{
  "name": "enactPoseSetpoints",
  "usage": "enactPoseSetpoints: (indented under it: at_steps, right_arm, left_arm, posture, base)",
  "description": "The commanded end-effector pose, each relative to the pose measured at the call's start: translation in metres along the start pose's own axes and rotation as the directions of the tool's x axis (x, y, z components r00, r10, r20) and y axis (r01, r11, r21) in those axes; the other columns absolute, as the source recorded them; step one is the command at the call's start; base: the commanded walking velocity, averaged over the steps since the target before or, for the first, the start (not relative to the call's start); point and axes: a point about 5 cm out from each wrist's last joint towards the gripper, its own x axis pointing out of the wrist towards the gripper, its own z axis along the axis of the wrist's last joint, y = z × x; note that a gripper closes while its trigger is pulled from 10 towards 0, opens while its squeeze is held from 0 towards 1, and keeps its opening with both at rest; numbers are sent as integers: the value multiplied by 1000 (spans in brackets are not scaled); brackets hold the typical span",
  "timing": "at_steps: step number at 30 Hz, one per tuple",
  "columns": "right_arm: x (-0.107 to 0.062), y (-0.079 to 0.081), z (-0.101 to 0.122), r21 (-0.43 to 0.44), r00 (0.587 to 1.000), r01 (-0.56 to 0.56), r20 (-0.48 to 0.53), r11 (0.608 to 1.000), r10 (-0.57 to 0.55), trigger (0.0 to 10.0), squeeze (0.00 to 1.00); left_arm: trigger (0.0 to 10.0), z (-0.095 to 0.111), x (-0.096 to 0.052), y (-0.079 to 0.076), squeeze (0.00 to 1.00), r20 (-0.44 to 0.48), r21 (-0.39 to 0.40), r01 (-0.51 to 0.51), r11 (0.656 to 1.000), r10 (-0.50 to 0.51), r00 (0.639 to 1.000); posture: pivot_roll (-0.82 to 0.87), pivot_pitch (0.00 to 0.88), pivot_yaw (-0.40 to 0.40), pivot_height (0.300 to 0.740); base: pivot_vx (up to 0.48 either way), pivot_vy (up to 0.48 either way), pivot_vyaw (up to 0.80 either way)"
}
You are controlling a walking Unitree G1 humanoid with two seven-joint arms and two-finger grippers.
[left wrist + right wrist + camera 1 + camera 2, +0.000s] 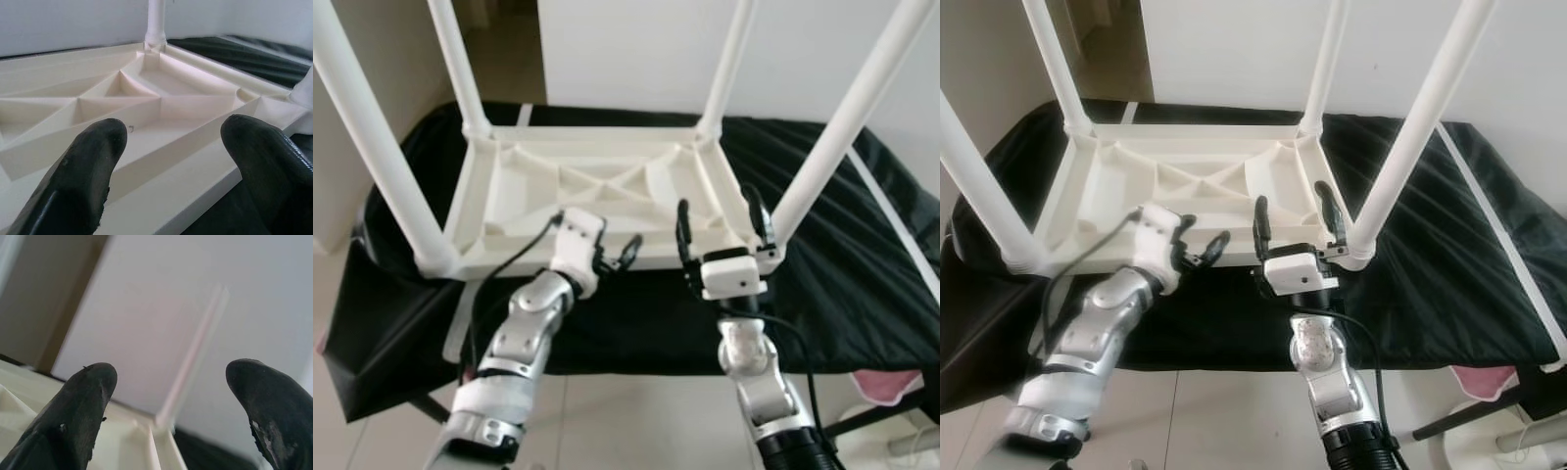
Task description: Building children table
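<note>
Pincers, left and right, both apart at our upturned children's table, near edge, ready to steady it.

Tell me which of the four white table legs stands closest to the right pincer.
The near-right white plastic leg, rising from the upturned table's corner just beside the open right pincer; the other three stand farther left or back.

Item: white plastic table
Pose: upside down, four legs upright
Location: near edge just ahead of both grippers, right gripper at near corner
</note>
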Motion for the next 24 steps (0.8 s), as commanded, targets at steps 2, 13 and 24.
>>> enactPoseSetpoints:
  at_steps: [2, 13, 24]
  right_arm:
    - [-3, -6, -10, 39, 993, 27, -119, 999, -22, 10000, 0]
    - [-18, -18, -48, 153, 898, 124, -437, 980, -45, 10000, 0]
    - [-4, -36, -66, 203, 835, 196, -548, 959, -54, 10000, 0]
  left_arm:
    - [10000, 1, -9, -1, 0, 4, 7, 49, 999, -49, 999]
    - [10000, -19, -34, 20, 0, -122, 174, 28, 984, -7, 992]
    - [10000, -34, -45, 39, 0, -280, 402, 108, 909, 9, 960]
  posture:
    - [56, 59, -39, 740]
    - [62, 45, -54, 740]
    - [62, 25, -53, 740]
  base:
    - [0, 0, 0]
    - [0, 0, 0]
    - [0, 0, 0]
